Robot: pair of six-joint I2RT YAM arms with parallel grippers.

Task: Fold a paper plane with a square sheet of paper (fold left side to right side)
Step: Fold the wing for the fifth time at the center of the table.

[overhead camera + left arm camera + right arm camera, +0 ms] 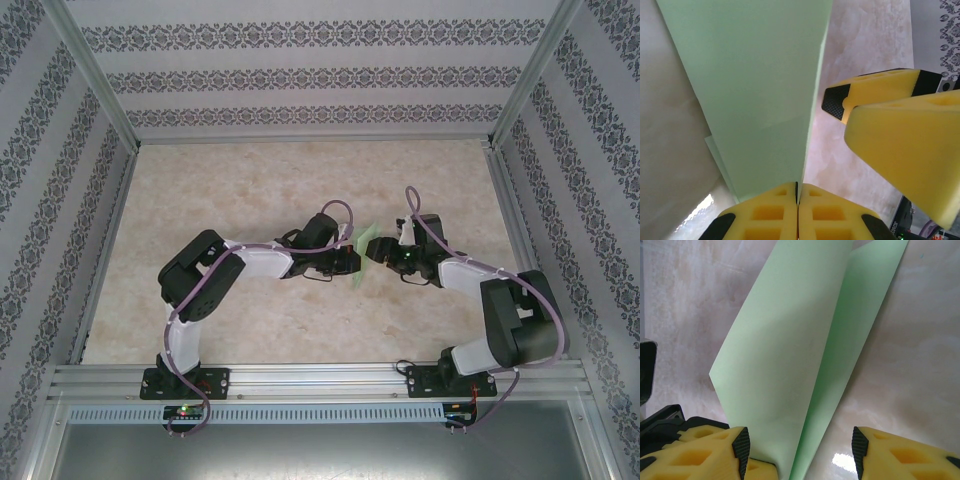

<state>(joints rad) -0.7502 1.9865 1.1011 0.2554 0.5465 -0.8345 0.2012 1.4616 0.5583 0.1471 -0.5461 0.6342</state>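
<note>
Nearest, in the left wrist view, is my left pincer (798,196) at 6 o'clock. Its yellow pads are pressed flat together with no gap, nipping the bottom edge of the green sheet of paper (755,90). The sheet rises from that pinch toward 12 o'clock, and a second layer peeks out at 8 o'clock.

My right pincer (800,449) is roughly half open, with fingers at 7 and 5 o'clock in its own view. It straddles the sheet's lower end and, as far as I can tell, grips nothing.

The sheet is part-folded: two panels meet in a crease running down to 6 o'clock and spread in a V, not flat. Beyond it is the pale marbled table (920,365).

Handling, my judgement:
- **Feel:** very light, thin and floppy. It marks for good if crushed and likely slides on the smooth top.
- **Where to hold:** at an edge or corner near the crease, with a light pinch through both layers so they stay aligned.

The views differ:
- **Right wrist:** gives the crease and both panels.
- **Left wrist:** gives one broad face instead, plus my right pincer's fingers at 3 o'clock.
- **Top view:** gives the layout. The pincers are nose to nose at the table's centre with the sheet between them, left pincer at its 9 o'clock and right at its 3 o'clock.

I can't tell whether the sheet touches the table.
</note>
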